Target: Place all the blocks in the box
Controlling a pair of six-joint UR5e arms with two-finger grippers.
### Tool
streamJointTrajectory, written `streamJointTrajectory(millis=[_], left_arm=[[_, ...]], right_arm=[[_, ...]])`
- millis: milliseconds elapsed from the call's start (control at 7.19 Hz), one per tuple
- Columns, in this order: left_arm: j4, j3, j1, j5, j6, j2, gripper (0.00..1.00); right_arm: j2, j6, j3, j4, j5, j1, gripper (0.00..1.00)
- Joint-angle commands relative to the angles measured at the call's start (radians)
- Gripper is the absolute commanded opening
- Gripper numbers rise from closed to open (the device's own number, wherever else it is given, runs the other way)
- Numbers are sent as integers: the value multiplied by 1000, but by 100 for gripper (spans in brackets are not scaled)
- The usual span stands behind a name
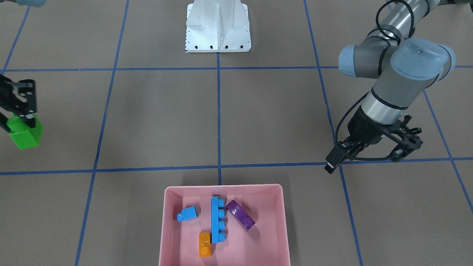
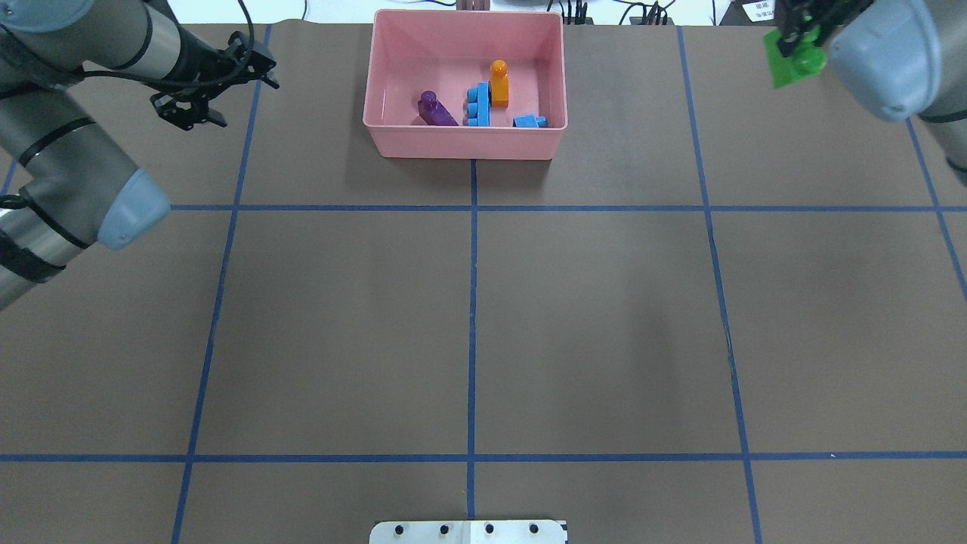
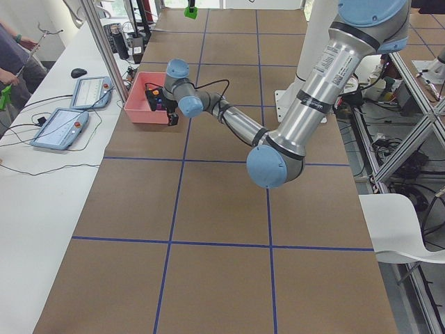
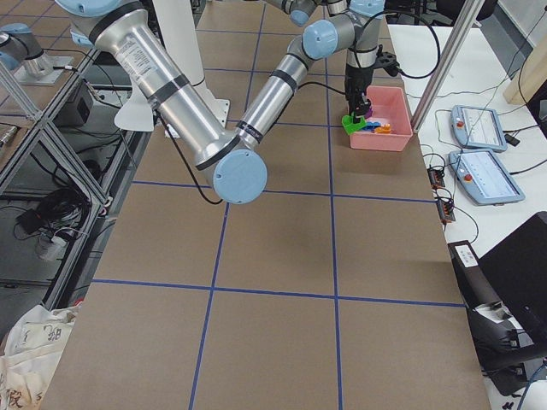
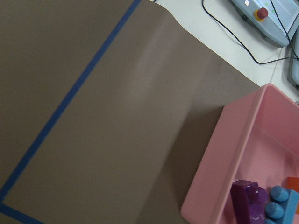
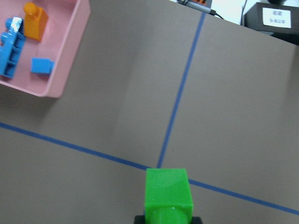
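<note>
The pink box point(image 1: 221, 187) stands at the table's far middle point(image 2: 468, 143). In it lie the orange block point(image 1: 204, 244), the small blue block point(image 1: 187, 213), the long blue block point(image 1: 218, 220) and the purple block point(image 1: 241, 214). My right gripper point(image 1: 23, 120) is shut on the green block point(image 1: 25, 133) and holds it in the air, well off to the right of the box point(image 2: 789, 62). The right wrist view shows the green block point(image 6: 167, 191) over the blue tape lines. My left gripper point(image 2: 219, 91) is open and empty, left of the box.
The white robot base point(image 1: 218, 26) sits at the table's near edge. Blue tape lines point(image 2: 472, 302) grid the brown table. Beyond the far edge lie cables and control pendants point(image 5: 275, 18). The left arm's elbow point(image 2: 128, 211) hangs over the table's left side.
</note>
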Motion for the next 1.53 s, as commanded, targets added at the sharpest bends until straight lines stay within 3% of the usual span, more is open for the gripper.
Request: streamJointTrajectory(millis=[0,139,278,417,834,973,1251,1390], left_arm=[[-1,-63,-21,0,109,119,100],[-1,-74,-39,-2,167,156,100],[-1,-85,-58,-5,209,185,100],[-2,-86,-67,-6,232,204,100],[-9,-85,-96,-17,298,237,100],[-10,-85,-98,-15,298,237,100],[-12,-82,-113,-28,301,237,100],[-2,-80,-169,-108,394,237,100]], right_arm=[[98,236,-236,411,-14,-115,0],[157,282,-390,584,-56,-169,0],[249,321,-545,683,-167,-216,0],[326,323,-665,729,-222,-247,0],[393,382,-881,932,-360,-321,0],[402,434,-887,935,-389,-332,99],[405,464,-881,935,-393,-330,100],[405,471,-857,925,-371,-320,100]])
